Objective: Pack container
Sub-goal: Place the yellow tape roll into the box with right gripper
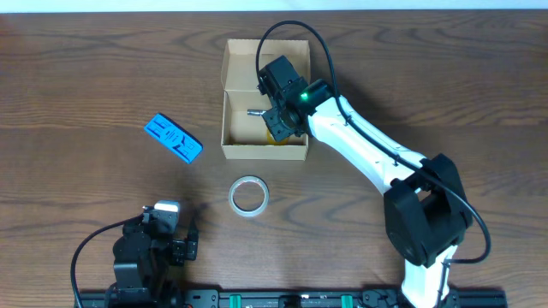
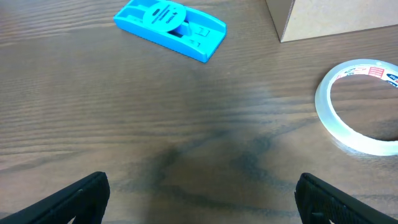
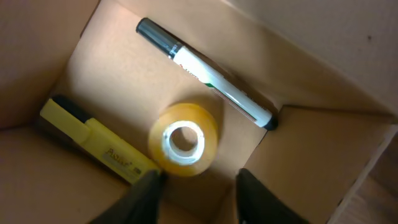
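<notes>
Right wrist view: my right pincer [image 3: 199, 202], fingers spread and gripping nothing, hangs inside the tan cardboard box [image 3: 311, 155] above a yellow tape roll [image 3: 183, 140], a black-capped white marker [image 3: 205, 71] and a yellow highlighter [image 3: 93, 140]. The box stands on the brown wooden bench [image 2: 186, 124]. My left pincer [image 2: 205, 205] gapes wide, holding nothing.

Tan cardboard on dark wood, with bright stationery in and around it.

The container [image 1: 265, 152] is plain tan cardboard, and the table [image 1: 86, 85] under it is dark brown with fine wood grain. Inside the container are a yellow highlighter [image 3: 93, 142] with a dark end, an amber tape roll [image 3: 202, 127] with a white core, and a white marker [image 3: 205, 74] with a grey cap and green print. Left of the container is a bright blue plastic piece [image 1: 172, 138]. In front of it is a clear tape roll [image 2: 364, 143] with red and blue print inside. Over the container, the right arm [image 1: 360, 145] is white with black joints and a green light.
</notes>
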Available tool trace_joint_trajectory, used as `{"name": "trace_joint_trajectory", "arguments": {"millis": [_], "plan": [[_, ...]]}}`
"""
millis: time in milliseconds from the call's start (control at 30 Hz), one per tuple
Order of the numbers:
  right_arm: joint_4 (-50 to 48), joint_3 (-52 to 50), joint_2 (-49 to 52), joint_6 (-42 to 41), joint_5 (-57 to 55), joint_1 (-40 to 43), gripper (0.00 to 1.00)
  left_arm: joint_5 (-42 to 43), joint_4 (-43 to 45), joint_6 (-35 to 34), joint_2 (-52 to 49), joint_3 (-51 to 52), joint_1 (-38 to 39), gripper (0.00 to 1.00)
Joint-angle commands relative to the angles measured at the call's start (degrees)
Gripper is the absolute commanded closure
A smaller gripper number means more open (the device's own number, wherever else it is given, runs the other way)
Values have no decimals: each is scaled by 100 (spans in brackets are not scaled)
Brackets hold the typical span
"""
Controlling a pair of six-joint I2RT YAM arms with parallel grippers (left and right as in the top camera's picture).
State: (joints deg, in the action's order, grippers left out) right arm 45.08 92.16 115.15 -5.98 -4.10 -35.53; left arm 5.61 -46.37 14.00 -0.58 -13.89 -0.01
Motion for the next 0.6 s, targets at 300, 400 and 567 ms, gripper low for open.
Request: {"name": "trace_joint_trajectory", "arguments": {"millis": [300,400,567], "plan": [[109,136,-684,269,391,17,43,-2,-55,103,37,46,-39,5],[404,17,-1349,431,413,13,43,-4,-57,103,37,46,-39,5],[260,-1213,-2712,472,389,15,44,-4,-55,103,37,46,-39,5]]}}
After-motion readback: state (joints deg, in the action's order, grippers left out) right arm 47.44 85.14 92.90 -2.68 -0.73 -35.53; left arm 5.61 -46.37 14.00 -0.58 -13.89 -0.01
